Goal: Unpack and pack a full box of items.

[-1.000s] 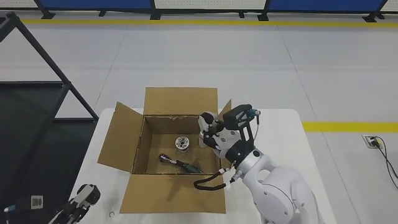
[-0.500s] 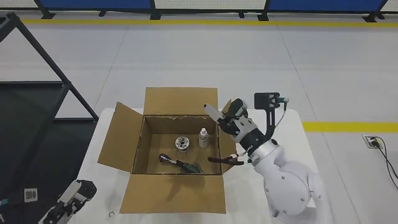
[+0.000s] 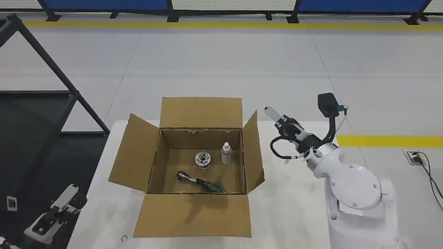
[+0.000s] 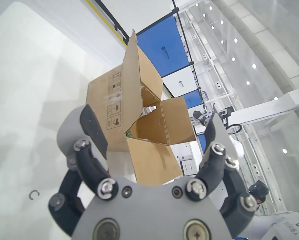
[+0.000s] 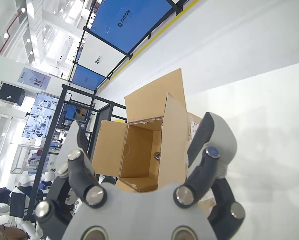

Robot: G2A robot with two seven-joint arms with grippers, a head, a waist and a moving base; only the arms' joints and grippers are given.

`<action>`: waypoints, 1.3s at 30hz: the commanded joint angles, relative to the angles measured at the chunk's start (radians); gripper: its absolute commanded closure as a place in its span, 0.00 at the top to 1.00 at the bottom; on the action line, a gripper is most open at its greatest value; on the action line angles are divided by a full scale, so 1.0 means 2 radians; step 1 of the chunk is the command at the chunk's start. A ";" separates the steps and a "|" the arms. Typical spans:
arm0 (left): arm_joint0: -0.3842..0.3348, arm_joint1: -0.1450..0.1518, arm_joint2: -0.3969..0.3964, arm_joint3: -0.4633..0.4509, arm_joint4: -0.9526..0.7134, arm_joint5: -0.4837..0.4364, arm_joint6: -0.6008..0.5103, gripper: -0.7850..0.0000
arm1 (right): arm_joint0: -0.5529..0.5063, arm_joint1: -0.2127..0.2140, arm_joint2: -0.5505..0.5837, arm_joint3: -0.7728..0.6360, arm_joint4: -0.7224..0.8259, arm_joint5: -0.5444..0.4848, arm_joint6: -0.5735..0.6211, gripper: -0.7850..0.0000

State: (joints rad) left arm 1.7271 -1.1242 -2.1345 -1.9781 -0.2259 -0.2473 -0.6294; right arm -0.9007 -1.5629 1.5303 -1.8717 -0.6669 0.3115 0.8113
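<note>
Three items lay inside the open brown cardboard box [image 3: 201, 113] on the white table [image 3: 294, 204]. One small white plastic bottle [image 3: 226, 153] stood upright near the box's right wall. One round white-and-metal part [image 3: 202, 158] sat just beside it, toward the box's middle. One dark-handled tool with a green end [image 3: 200, 180] lay flat near the box wall closest to the robot. All four flaps were folded outward. Judged status: work partway through, with the box neither emptied nor filled; whether the unpacking or the packing half applied could not be told. Right gripper [image 5: 142, 123]: held off the box's right side, beyond the right flap, fingers spread wide, holding and touching nothing. Left gripper [image 4: 150, 113]: well apart from the box's near-left corner, fingers likewise spread wide, empty.
</note>
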 commanded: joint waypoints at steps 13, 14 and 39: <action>-0.050 0.005 0.036 0.021 -0.002 0.052 -0.006 1.00 | 0.007 0.003 0.021 0.026 0.120 0.048 0.067 1.00; -0.062 0.006 0.039 0.024 0.007 0.059 -0.008 1.00 | 0.013 0.005 0.022 0.033 0.130 0.057 0.085 1.00; -0.167 0.021 0.165 0.037 0.021 0.100 -0.100 1.00 | 0.041 0.012 -0.102 0.116 0.227 0.023 0.069 1.00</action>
State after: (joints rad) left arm 1.3922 -1.0825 -1.8181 -1.8999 -0.1836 -0.0493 -0.8267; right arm -0.8249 -1.5389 1.3425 -1.6518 -0.2096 0.3612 0.9611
